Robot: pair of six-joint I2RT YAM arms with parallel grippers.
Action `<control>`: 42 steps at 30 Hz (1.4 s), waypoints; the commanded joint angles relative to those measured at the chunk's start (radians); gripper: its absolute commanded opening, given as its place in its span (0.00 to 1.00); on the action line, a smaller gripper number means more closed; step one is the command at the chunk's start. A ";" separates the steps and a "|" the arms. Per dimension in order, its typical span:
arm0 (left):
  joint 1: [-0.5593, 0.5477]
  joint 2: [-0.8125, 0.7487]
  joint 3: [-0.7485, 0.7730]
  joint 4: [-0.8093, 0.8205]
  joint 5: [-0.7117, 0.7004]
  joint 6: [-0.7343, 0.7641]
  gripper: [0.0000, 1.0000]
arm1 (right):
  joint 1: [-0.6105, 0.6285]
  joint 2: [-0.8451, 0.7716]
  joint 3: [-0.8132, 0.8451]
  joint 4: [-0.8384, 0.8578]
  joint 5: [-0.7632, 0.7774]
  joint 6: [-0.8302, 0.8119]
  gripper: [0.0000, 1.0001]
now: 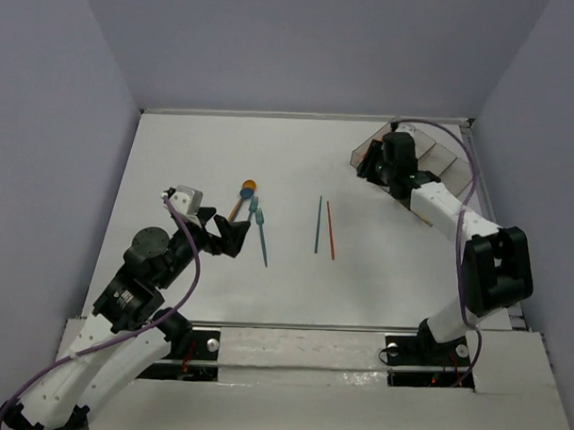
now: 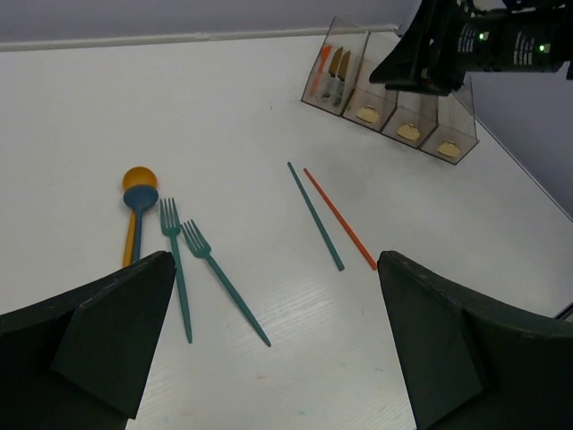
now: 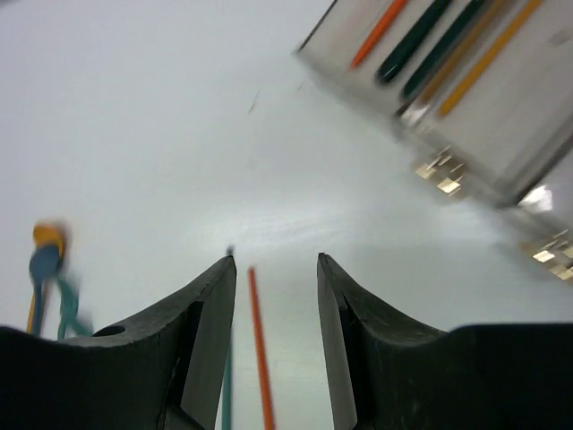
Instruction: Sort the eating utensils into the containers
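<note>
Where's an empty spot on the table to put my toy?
Bare white table between the two teal plastic forks and the thin teal chopstick, and across the far left corner. Crowded by the smoky-clear bins, where the right pincer hovers.

Bare table (image 1: 294, 159) lies open between the central chopsticks (image 1: 330, 230) and the forks (image 1: 261, 235) and spoon (image 1: 242, 198) at left. The right arm (image 1: 448, 206) overhangs the far-right containers (image 1: 440, 159), blocking their near side.
</note>
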 commanded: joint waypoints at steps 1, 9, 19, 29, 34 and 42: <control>0.014 -0.008 -0.003 0.052 0.014 0.011 0.99 | 0.177 -0.067 -0.168 -0.022 0.067 -0.056 0.47; 0.014 -0.015 -0.004 0.053 0.023 0.010 0.99 | 0.402 -0.037 -0.190 -0.219 0.181 -0.076 0.45; 0.014 -0.014 -0.006 0.055 0.025 0.008 0.99 | 0.508 0.107 -0.167 -0.249 0.193 -0.049 0.43; 0.014 -0.014 -0.007 0.053 0.025 0.008 0.99 | 0.518 0.155 -0.147 -0.305 0.310 0.013 0.02; 0.014 -0.012 -0.006 0.053 0.025 0.010 0.99 | 0.518 0.100 -0.133 -0.328 0.371 0.022 0.00; 0.014 -0.015 -0.006 0.052 0.023 0.008 0.99 | 0.374 -0.093 -0.079 -0.177 0.382 -0.044 0.00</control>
